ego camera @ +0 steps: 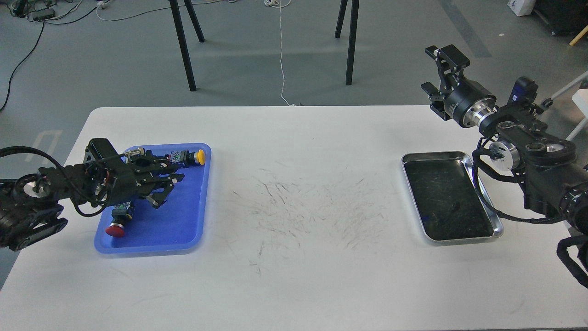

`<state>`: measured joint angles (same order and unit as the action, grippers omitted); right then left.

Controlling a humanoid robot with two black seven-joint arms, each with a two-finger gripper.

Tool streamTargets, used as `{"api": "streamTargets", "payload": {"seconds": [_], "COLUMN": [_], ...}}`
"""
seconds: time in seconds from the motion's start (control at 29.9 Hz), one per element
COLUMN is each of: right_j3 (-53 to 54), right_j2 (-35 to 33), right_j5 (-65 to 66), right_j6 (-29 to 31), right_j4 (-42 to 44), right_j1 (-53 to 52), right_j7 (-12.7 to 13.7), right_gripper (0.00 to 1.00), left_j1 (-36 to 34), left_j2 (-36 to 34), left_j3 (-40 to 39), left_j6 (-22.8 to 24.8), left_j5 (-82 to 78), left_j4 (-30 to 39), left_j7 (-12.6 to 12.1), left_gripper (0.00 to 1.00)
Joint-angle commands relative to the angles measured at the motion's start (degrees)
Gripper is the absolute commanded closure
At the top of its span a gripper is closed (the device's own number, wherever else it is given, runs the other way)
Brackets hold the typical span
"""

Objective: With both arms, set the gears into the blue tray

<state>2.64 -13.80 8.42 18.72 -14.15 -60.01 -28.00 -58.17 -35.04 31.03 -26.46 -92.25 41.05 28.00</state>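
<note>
Black left end effector [161, 186] low over the blue tray [188, 225], fingers spread apart, nothing visibly pinched between them. Just beside it in the tray: a red-capped button [115, 230] near the front left, a yellow-capped part [200, 157] at the far right corner. No gears told apart from the dark end effector over the tray; possibly hidden beneath it, cannot tell. Further out, scuffed white worktop [294, 276], bare between the two trays. At the right, silver tray [498, 230] with only a small dark smudge on its floor, too faint to name as a gear. Right end effector [436, 69] raised past the far worktop edge, well apart from both trays, fingers parted and empty. Judged near the end: apparently no gear left to fetch, a final release into the blue tray likely just done or under way
</note>
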Motion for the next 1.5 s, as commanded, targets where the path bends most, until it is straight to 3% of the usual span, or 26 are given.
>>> {"api": "streamTargets", "payload": {"seconds": [0.0,1.1,1.47], "right_j3": [0.0,0.0,0.0], "right_j2": [0.0,-0.4,-0.4], "right_j5": [0.0,0.0,0.0], "right_j6": [0.0,0.0,0.1], "right_j4": [0.0,0.0,0.0], "right_j1": [-0.1,0.1,0.1], "right_j7": [0.0,0.0,0.0], "right_gripper": [0.02,0.02,0.02], "left_j1": [-0.1,0.3,1.3], "left_j2": [0.1,2.6,3.1], "left_j3": [0.0,0.0,-0.1], "left_j6": [0.0,0.0,0.0], "left_j5": [-0.5,-1.1,-1.0], "left_j4": [0.0,-2.7,-2.9], "left_j7": [0.0,0.0,0.0], "left_gripper": [0.81,0.77,0.72]}}
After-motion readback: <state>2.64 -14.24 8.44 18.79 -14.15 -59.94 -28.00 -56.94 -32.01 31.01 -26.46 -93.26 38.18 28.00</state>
